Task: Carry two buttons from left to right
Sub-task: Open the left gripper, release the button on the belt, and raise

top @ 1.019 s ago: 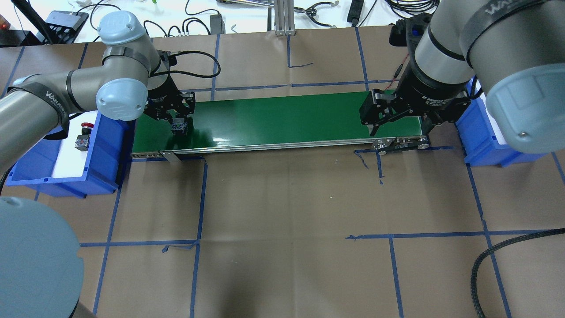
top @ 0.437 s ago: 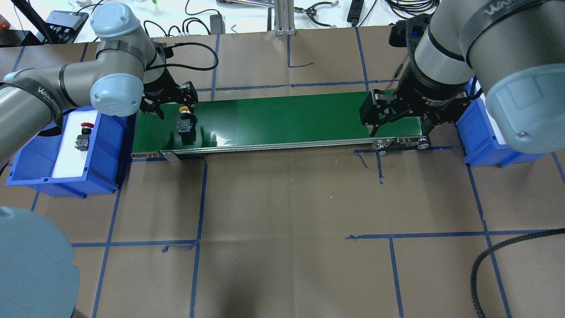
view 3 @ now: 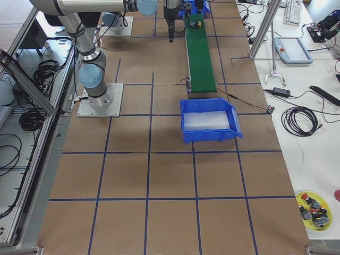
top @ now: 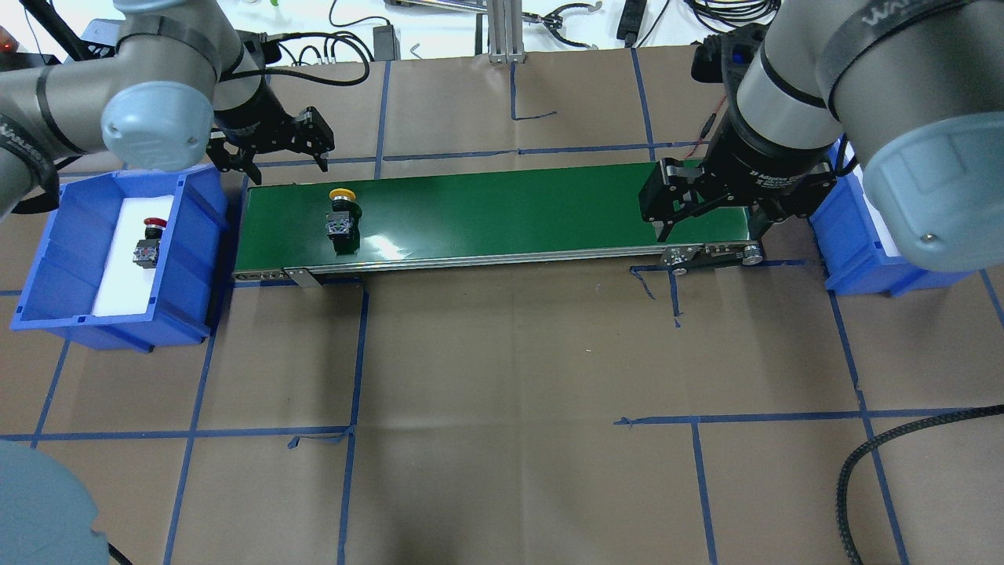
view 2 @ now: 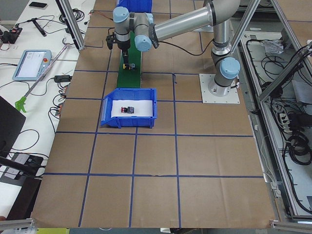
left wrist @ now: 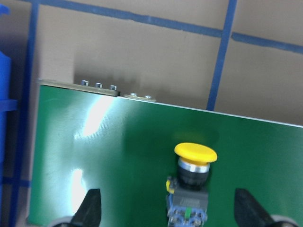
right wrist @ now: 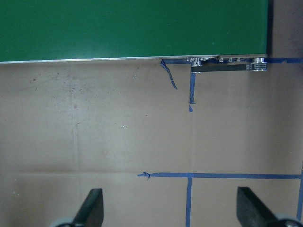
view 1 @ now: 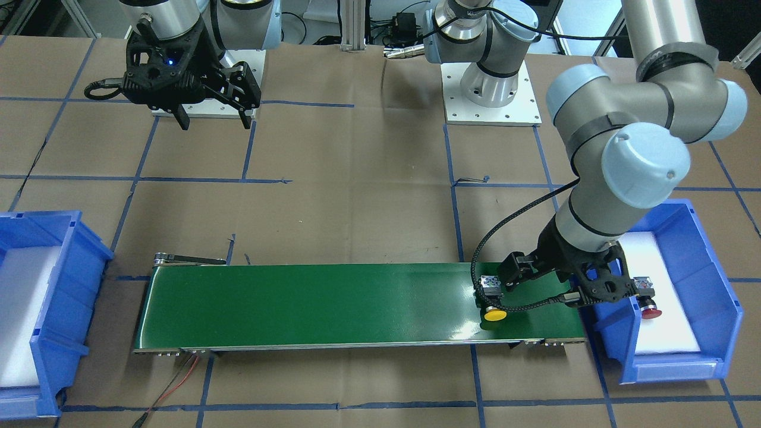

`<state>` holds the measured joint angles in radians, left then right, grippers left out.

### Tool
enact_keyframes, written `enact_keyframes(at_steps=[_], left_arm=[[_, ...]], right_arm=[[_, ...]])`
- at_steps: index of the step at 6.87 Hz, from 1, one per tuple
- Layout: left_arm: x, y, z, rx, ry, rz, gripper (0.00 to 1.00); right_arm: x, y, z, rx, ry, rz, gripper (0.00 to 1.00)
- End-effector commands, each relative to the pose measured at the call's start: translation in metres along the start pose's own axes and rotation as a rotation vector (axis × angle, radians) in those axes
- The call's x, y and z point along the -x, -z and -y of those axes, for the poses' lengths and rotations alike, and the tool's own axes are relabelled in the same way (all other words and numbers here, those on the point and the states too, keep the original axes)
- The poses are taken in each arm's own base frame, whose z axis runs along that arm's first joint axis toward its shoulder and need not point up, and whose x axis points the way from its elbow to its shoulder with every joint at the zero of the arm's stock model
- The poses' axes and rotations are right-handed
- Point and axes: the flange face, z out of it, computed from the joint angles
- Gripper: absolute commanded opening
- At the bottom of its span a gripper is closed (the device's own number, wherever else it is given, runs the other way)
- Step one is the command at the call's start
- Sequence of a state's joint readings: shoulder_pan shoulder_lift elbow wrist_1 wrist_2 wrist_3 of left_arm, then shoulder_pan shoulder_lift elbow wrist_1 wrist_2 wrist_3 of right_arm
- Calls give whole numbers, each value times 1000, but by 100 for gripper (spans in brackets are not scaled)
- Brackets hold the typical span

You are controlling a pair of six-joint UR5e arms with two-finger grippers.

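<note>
The yellow button lies free on the left end of the green conveyor belt, its cap toward the far side. In the left wrist view the yellow button sits below and between the spread fingers. My left gripper hangs open above the belt's left end, holding nothing. The red button rests on white foam in the left blue bin. My right gripper stands open over the table in front of the belt's right end, its fingers with nothing between them.
A second blue bin with white foam stands past the belt's right end, partly under my right arm. Brown paper with blue tape lines covers the table. Cables and gear lie along the far edge.
My left gripper opened, let go of the yellow button on the belt, and drew almost straight up. The button has shifted a little to the right. The right arm stayed still.
</note>
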<state>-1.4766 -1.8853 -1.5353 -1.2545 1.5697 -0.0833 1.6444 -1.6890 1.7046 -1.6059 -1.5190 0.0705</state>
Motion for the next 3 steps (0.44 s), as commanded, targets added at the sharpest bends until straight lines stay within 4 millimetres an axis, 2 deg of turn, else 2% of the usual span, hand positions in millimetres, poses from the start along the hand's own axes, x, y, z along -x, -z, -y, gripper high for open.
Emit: enact_keyframes(at_steps=[1,2,3], left_arm=[[2,57,-4,31,-18,6,100],[13,63,3,23,-61,10,100],[55,64,15,22,-88,8,100]], right_arm=[[0,0,0,0,0,0,100],[0,1,0,-2,0,0,100],[0,1,0,-2,0,0,100]])
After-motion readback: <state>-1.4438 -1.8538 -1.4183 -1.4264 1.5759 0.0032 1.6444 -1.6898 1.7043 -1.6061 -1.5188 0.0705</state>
